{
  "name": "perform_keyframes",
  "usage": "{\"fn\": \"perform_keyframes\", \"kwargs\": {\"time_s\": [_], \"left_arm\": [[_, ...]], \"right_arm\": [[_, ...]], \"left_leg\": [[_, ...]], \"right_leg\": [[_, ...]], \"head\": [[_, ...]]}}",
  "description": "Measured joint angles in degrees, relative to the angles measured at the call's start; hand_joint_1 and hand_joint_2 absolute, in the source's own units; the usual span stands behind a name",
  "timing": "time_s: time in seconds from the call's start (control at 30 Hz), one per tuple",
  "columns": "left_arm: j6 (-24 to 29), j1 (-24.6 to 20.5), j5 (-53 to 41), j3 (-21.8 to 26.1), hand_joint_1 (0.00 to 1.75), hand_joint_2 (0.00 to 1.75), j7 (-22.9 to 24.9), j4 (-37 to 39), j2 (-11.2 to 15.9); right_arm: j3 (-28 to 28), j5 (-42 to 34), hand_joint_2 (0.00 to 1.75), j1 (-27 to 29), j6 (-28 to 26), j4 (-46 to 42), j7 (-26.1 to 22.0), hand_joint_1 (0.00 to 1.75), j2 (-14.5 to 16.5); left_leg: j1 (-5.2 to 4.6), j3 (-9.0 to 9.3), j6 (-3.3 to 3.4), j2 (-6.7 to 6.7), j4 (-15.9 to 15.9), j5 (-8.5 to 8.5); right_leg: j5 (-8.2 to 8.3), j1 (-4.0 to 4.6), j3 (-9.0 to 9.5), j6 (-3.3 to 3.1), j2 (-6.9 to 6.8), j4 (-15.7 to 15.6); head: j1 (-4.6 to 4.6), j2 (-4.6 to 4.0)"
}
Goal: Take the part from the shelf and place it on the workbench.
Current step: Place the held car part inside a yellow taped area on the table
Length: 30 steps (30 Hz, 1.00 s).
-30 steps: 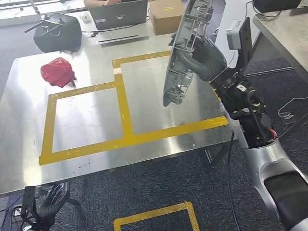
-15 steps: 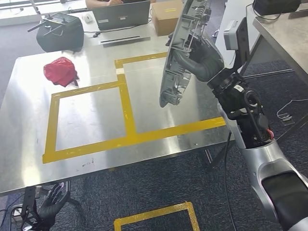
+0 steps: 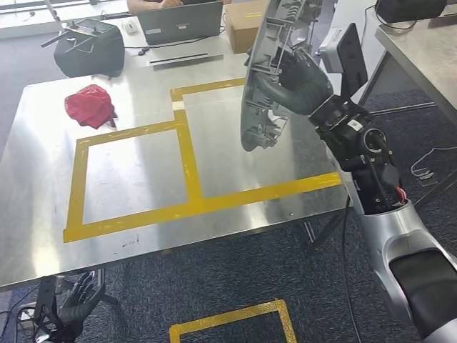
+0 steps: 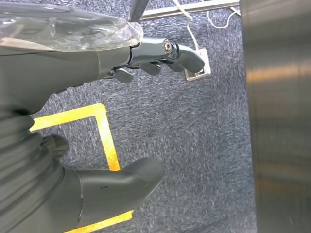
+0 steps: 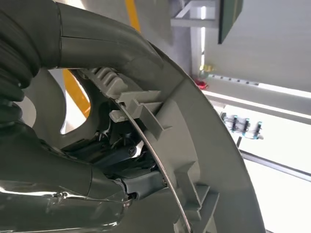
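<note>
My right hand (image 3: 299, 78) grips a long grey curved plastic part (image 3: 264, 78), held upright and edge-on above the right side of the steel workbench (image 3: 32, 179). The part hangs over the right yellow-taped rectangle (image 3: 231, 146), clear of the surface. In the right wrist view the thumb (image 5: 106, 46) lies over the part's ribbed rim (image 5: 205, 145), with the fingers behind it. My left hand (image 3: 70, 307) hangs low beside the bench's front left corner, over the carpet; in the left wrist view the left hand (image 4: 121, 116) has its fingers apart and holds nothing.
A red cloth (image 3: 88, 106) lies on the bench's far left. Beyond it sit a black case (image 3: 88, 46), a laptop (image 3: 181, 21) and a cardboard box (image 3: 248, 25). A second table (image 3: 425, 50) stands at the right. Yellow tape (image 3: 231, 318) marks the carpet below.
My right hand has lifted the part a little and shifted it slightly right, turning it more upright. The view itself shifted a little between the two earlier frames. The left hand stays low.
</note>
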Motion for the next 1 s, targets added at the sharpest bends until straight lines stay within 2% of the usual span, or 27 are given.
{"fn": "perform_keyframes", "kwargs": {"time_s": [0.2,0.37,0.57,1.0], "left_arm": [[-0.20,-0.33,-0.45,-0.49,0.00,1.75,-0.04,0.00,-0.51],[-0.66,-0.62,-0.93,-0.88,0.00,1.75,-0.09,0.00,-1.08],[-0.61,-0.81,-0.74,-0.97,0.00,1.75,-0.28,0.00,-1.35],[-0.50,-0.71,-0.12,-0.97,0.00,1.75,-1.10,0.00,-1.01]], "right_arm": [[3.02,18.77,1.75,-8.97,0.29,10.55,-3.95,1.75,0.39],[6.75,28.96,1.75,-15.89,-1.30,22.16,-7.24,1.75,1.66],[9.76,32.86,1.75,-18.98,-1.90,31.90,-8.92,1.75,3.57],[13.92,38.90,1.75,-22.24,-0.86,43.82,-10.74,1.75,7.70]], "left_leg": [[0.00,-0.07,0.04,-0.05,0.00,0.04],[0.00,-0.10,0.05,-0.18,0.03,0.06],[0.00,-0.14,0.06,-0.23,0.04,0.06],[0.00,-0.14,0.06,-0.22,0.05,0.06]], "right_leg": [[0.07,0.00,0.00,0.05,-0.07,0.00],[0.08,0.01,0.01,0.07,-0.22,0.00],[0.07,0.01,0.01,0.08,-0.26,-0.01],[0.07,0.01,0.01,0.09,-0.25,-0.05]], "head": [[-0.03,0.00],[-0.04,0.00],[-0.03,0.00],[-0.01,0.00]]}}
